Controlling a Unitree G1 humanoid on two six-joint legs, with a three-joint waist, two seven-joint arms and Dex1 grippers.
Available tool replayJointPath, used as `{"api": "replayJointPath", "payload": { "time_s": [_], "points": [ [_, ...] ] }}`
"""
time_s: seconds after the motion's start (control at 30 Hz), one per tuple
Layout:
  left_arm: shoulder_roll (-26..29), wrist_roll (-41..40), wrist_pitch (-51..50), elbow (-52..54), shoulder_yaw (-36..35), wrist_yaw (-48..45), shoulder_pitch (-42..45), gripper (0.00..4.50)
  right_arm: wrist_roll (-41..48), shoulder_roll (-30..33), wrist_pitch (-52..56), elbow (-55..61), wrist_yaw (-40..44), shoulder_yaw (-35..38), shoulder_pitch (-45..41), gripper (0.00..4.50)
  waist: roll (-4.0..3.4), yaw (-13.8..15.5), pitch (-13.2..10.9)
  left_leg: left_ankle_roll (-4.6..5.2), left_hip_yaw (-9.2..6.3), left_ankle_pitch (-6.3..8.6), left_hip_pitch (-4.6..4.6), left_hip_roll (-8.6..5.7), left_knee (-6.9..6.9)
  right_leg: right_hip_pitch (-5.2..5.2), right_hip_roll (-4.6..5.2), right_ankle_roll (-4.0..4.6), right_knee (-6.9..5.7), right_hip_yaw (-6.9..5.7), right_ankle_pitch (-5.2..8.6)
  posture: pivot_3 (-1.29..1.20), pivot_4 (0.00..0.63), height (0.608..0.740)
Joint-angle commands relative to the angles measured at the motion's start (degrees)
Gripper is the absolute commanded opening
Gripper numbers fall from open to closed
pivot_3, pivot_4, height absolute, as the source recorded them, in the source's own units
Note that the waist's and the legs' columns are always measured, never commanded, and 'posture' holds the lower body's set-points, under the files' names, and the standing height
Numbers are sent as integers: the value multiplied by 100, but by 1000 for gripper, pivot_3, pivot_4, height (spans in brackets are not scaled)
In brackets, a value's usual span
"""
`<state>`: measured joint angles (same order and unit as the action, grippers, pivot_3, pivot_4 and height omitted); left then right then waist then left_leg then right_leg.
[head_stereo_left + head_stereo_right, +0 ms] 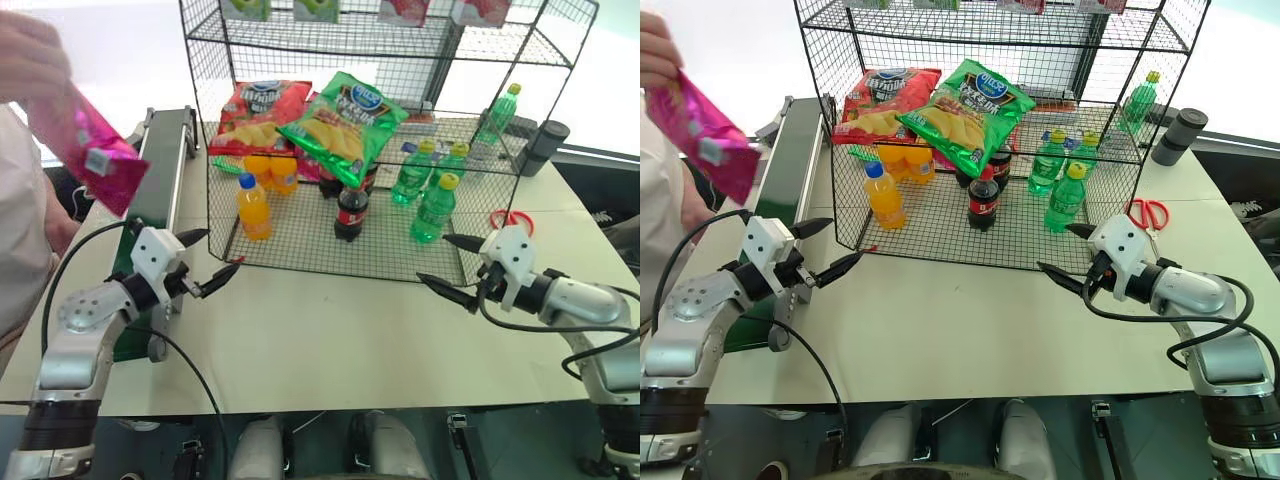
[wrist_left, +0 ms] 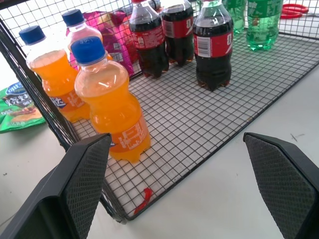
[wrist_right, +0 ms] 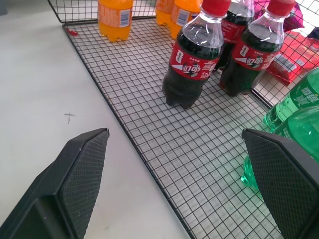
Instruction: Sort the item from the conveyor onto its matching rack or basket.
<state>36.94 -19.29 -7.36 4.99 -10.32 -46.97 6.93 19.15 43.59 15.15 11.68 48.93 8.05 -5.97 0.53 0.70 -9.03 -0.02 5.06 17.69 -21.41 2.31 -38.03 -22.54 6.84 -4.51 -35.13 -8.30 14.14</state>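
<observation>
The item, a glossy magenta-pink crisp bag (image 1: 95,150) with a white label, hangs in a person's hand (image 1: 30,55) at the far left, beside the far end of the conveyor (image 1: 158,175). The black wire rack (image 1: 400,255) stands in the middle of the table. In front of the rack's left corner, beside the conveyor, my left gripper (image 1: 222,250) is open and empty. My right gripper (image 1: 432,258) is open and empty at the rack's front right corner. Both wrist views look between spread fingers (image 2: 84,179) (image 3: 82,169) onto the rack's bottom tier.
On the rack's bottom tier stand orange bottles (image 1: 253,208), cola bottles (image 1: 350,210) and green bottles (image 1: 433,208). A red crisp bag (image 1: 258,115) and a green crisp bag (image 1: 345,120) lie on the tier above. Red scissors (image 1: 512,218) and a dark cylinder (image 1: 545,145) sit at the right.
</observation>
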Motion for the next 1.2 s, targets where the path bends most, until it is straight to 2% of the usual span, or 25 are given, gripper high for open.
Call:
{"api": "replayJointPath", "payload": {
  "time_s": [0.03,0.2,0.53,1.2],
  "points": [
    [68,-54,-13,250,-153,54,-41,4500,-33,-45,-208,-14,34,36,-87,4447,0,0,0,0,0,0,0,0,0,0,0,0,0,0,0,0,150,740],
    [200,-302,-680,384,-182,-17,-220,4500,-51,-97,-282,-70,19,-24,-110,4447,0,-8,0,0,0,0,1,0,0,0,0,0,-1,0,0,0,150,740],
    [195,-365,-812,420,-302,-11,-323,4500,-73,-103,-346,-174,101,-37,-153,4447,0,0,0,0,0,0,0,1,0,0,0,0,0,0,0,0,150,740],
    [177,-239,-157,199,-582,190,-436,4500,41,-416,-162,-44,46,-260,-457,4447,1,-6,1,-1,1,0,1,2,0,-1,0,2,-1,0,-1,0,150,740]
  ]
}}
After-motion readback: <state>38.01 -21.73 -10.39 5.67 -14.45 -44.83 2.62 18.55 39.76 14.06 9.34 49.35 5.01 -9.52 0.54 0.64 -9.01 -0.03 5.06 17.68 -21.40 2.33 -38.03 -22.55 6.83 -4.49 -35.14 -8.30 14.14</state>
